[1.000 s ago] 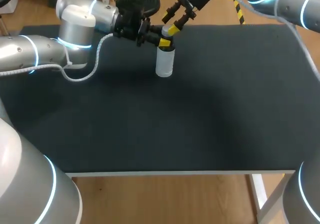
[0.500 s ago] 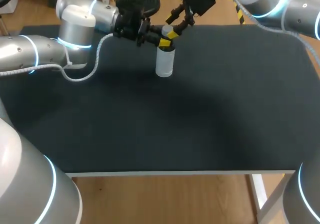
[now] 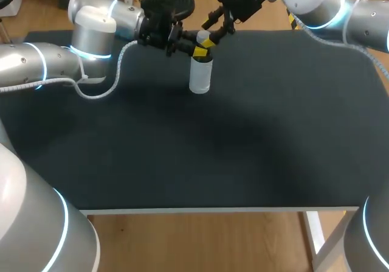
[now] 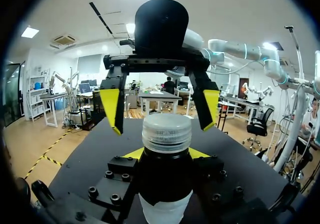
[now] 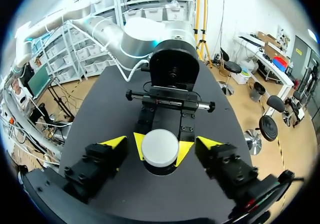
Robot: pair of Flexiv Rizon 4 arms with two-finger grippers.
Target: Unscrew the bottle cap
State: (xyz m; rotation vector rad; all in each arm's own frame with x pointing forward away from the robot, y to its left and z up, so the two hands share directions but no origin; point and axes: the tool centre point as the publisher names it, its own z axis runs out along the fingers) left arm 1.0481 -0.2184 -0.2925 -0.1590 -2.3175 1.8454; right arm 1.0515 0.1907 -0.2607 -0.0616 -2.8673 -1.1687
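**A:** Where does the bottle (image 3: 200, 77) stand?

**B:** Upright at the far side of the table (image 3: 243, 144), about midway across. The left gripper (image 3: 199, 52) comes in from the left and pinches it just under the cap (image 4: 166, 132), one yellow tip on each side of the neck.

**A:** And the right gripper (image 4: 161, 108)?

**B:** It hangs over the cap from the far right, jaws spread wide. The right wrist view shows a yellow tip clear of the white cap on either side, neither touching. In the left wrist view the tips sit about level with the cap's upper edge.

**A:** So the step in hand is seating on the cap?

**B:** I judge so. The cap sits flush, so nothing looks unscrewed yet. To do it well, the right gripper should come lower until its tips cover the ribbed band, not only the rim. It should also be centred, so both sides meet the cap at once.

**A:** Why does that matter?

**B:** An off-centre close would shove the bottle sideways against the left grip. The ribs should help the tips bite. But the pale body looks light and smooth, so the left hold must be firm or the whole bottle turns with the cap.

**A:** And the twist?

**B:** About the bottle's own axis, wrist straight above it, lifting only once the thread lets go.
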